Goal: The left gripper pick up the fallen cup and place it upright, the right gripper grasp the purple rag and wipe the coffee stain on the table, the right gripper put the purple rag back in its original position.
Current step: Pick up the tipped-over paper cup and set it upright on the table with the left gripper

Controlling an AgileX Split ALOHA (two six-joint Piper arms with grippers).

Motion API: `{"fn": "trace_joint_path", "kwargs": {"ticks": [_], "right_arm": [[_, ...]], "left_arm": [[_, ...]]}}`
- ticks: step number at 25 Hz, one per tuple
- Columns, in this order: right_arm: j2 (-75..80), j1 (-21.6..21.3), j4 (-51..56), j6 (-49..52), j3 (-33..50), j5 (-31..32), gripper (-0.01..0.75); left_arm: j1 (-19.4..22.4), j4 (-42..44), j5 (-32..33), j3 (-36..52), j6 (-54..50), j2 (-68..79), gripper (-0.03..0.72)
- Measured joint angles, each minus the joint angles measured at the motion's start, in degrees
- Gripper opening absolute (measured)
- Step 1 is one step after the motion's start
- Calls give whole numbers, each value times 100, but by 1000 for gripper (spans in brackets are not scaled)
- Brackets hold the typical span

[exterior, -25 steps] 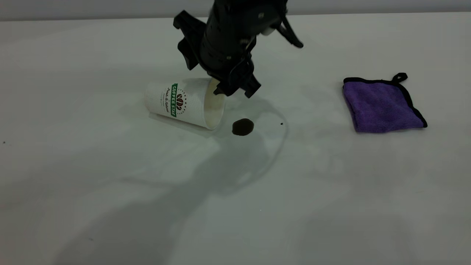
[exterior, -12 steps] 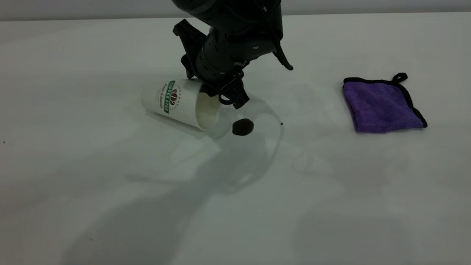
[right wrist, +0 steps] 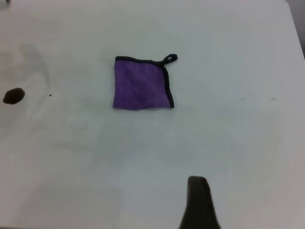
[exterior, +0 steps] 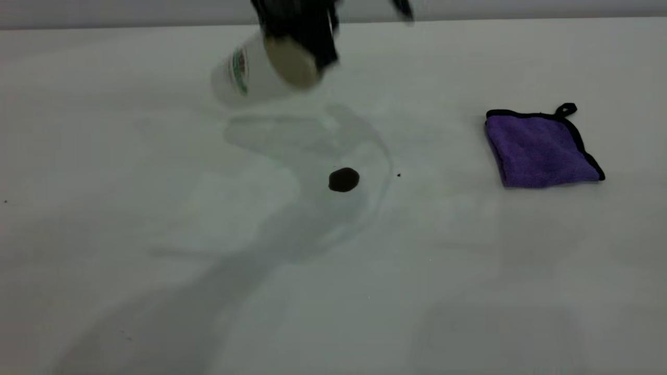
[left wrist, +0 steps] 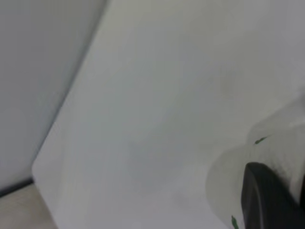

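The left gripper [exterior: 307, 47] is up at the far edge of the exterior view, around twelve o'clock, clamped tight on the rim of the fallen cup [exterior: 255, 73], and the cup is in the air, clear of the table [exterior: 156, 234]! It hangs tilted, cream mouth turned toward the camera, green band showing on its side (blurred, so the lettering is lost). In the left wrist view a black finger [left wrist: 264, 200] presses over the cup's white wall [left wrist: 281, 157].

Down on the table, the coffee stain [exterior: 344, 179] sits near the middle, a small dark round blot, with a tiny black speck [exterior: 399, 175] just at its three o'clock. Well apart, out at three o'clock from the stain, the purple rag [exterior: 542, 148] lies flat, black loop at its far corner.

The right gripper [right wrist: 199, 202] shows only one dark fingertip in its own wrist view, held high above the table with the rag [right wrist: 141, 83] and stain [right wrist: 13, 96] beneath; how wide it stands, I cannot tell.
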Motion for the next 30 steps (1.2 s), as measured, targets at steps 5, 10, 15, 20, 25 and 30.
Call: {"fn": "trace_joint_path", "kwargs": {"ticks": [5, 10, 15, 20, 25, 30], "right_arm": [[0, 0, 0, 0, 0, 0, 588], [0, 0, 0, 0, 0, 0, 588], [0, 0, 0, 0, 0, 0, 588], [0, 0, 0, 0, 0, 0, 588], [0, 0, 0, 0, 0, 0, 588], [0, 0, 0, 0, 0, 0, 588]], "left_arm": [[867, -2168, -703, -76, 1478, -572, 23], [1622, -4392, -1176, -76, 3052, -628, 23], [2194, -6356, -1431, -76, 4480, -563, 23], [2593, -8029, -1479, -76, 5865, -163, 23], [2653, -8987, -1567, -76, 6844, 204, 23], [2653, -9243, -1699, -76, 7104, 407, 29]]}}
